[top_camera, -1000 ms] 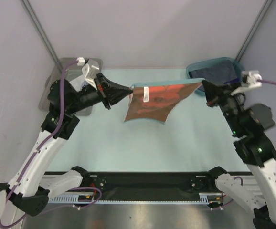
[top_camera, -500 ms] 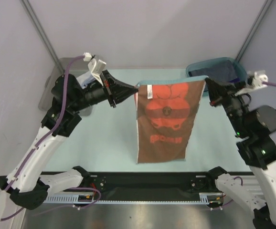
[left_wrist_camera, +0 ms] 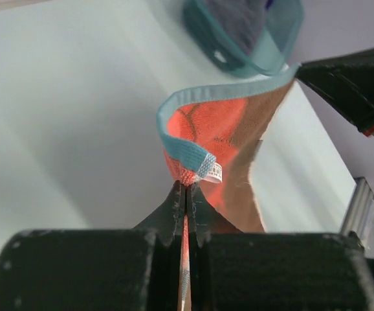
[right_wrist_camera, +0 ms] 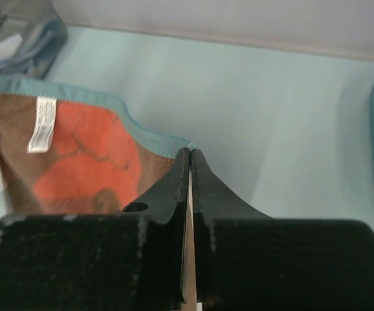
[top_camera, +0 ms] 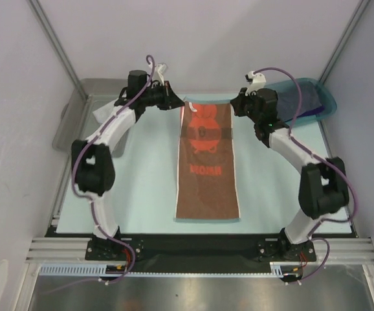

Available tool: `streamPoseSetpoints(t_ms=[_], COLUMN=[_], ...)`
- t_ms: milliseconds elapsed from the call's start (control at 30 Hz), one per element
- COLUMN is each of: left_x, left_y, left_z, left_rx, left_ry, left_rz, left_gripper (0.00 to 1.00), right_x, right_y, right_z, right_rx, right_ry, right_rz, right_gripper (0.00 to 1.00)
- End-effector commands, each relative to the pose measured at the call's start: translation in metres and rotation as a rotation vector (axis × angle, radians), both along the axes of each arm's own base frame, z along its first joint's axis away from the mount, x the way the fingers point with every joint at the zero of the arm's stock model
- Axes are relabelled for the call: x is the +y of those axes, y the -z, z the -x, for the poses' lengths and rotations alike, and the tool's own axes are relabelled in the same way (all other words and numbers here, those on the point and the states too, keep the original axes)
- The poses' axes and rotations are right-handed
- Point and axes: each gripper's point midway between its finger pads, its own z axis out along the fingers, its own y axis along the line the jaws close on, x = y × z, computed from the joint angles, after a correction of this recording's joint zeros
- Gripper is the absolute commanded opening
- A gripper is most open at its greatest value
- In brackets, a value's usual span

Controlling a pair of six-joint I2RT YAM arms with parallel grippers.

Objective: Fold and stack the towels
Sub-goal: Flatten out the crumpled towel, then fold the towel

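Observation:
The brown towel with the orange-red "BROWN" print is stretched lengthwise over the middle of the table, print up, with its near edge close to the front. My left gripper [top_camera: 177, 105] is shut on its far left corner, and my right gripper [top_camera: 234, 109] is shut on its far right corner. Both hold the far edge well above the table at the back. In the left wrist view the jaws [left_wrist_camera: 186, 184] pinch the teal-hemmed corner [left_wrist_camera: 193, 155]. In the right wrist view the jaws [right_wrist_camera: 189, 152] pinch the hem of the towel [right_wrist_camera: 77, 155].
A grey bin [top_camera: 77, 97] stands at the back left with a pale cloth [top_camera: 103, 111] in it. A teal bin [top_camera: 326, 103] at the back right holds a dark towel [top_camera: 307, 97]. Metal rails run along the table's front edge.
Both arms have reached far toward the back of the table. The towel, hanging in the air before, now slopes down toward the front of the table with its far edge still held.

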Motion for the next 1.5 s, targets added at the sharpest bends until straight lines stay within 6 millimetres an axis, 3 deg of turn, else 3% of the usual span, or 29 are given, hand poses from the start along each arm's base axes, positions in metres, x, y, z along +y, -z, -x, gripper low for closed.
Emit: streamPoseSetpoints(t_ms=[0,33,100,133,267,400,500,533,567,733,767,833,967,1000,1067,1100,1167,1233,1267,1467], left_x=[0.002,0.005,0.004,0.005,0.012,0.017,0.018,0.019,0.021,0.021,0.021,0.019,0.017,0.016,0.019,0.02,0.02,0.019,0.02,0.03], left_y=[-0.017,-0.008,0.013,0.018,0.044,0.06,0.056,0.045,0.053,0.052,0.056,0.06,0.088,0.087,0.101,0.096,0.109,0.107,0.113,0.114], left_z=[-0.044,-0.052,-0.067,-0.068,-0.074,-0.064,-0.051,-0.046,-0.039,0.003,0.018,0.028,0.067,0.074,0.088,0.093,0.103,0.111,0.118,0.147], left_rx=[-0.114,-0.102,-0.102,-0.103,-0.12,-0.12,-0.127,-0.148,-0.124,-0.133,-0.12,-0.133,-0.047,-0.049,-0.015,-0.03,-0.02,-0.029,-0.007,0.008], left_ry=[0.097,0.108,0.124,0.134,0.151,0.197,0.214,0.214,0.206,0.253,0.251,0.227,0.246,0.247,0.236,0.225,0.202,0.195,0.186,0.166], left_rz=[0.055,0.064,0.054,0.049,-0.003,-0.057,-0.079,-0.083,-0.095,-0.124,-0.133,-0.162,-0.19,-0.198,-0.22,-0.228,-0.281,-0.303,-0.309,-0.352], left_gripper=[0.0,0.0,0.0,0.0,0.05,0.06,0.0,0.0,0.0,0.0,0.0,0.0,0.0,0.0,0.0,0.0,0.0,0.0,0.0,0.0], right_x=[0.009,0.012,0.017,0.016,0.015,0.01,0.006,0.004,0.002,-0.01,-0.013,-0.017,-0.017,-0.018,-0.017,-0.015,-0.013,-0.012,-0.012,-0.014], right_y=[-0.067,-0.042,-0.036,-0.02,0.003,0.025,0.031,0.035,0.034,0.037,0.042,0.051,0.067,0.083,0.084,0.087,0.096,0.108,0.103,0.115], right_z=[-0.037,-0.051,-0.06,-0.066,-0.069,-0.06,-0.043,-0.038,-0.029,0.007,0.013,0.03,0.063,0.074,0.088,0.094,0.112,0.127,0.133,0.166], right_rx=[-0.249,-0.21,-0.22,-0.201,-0.192,-0.154,-0.136,-0.12,-0.115,-0.076,-0.06,-0.008,0.047,0.086,0.1,0.111,0.144,0.189,0.186,0.258], right_ry=[-0.07,-0.079,-0.105,-0.11,-0.142,-0.15,-0.149,-0.146,-0.142,-0.112,-0.105,-0.096,-0.098,-0.093,-0.091,-0.093,-0.094,-0.086,-0.086,-0.07], right_rz=[-0.077,-0.069,-0.068,-0.057,-0.039,-0.014,-0.003,0.0,0.001,-0.013,-0.015,-0.023,-0.054,-0.051,-0.07,-0.074,-0.071,-0.065,-0.077,-0.055], right_gripper=[0.0,0.0,0.0,0.0,0.0,0.0,0.0,0.0,0.0,0.0,0.0,0.0,0.0,0.0,0.0,0.0,0.0,0.0,0.0,0.0])
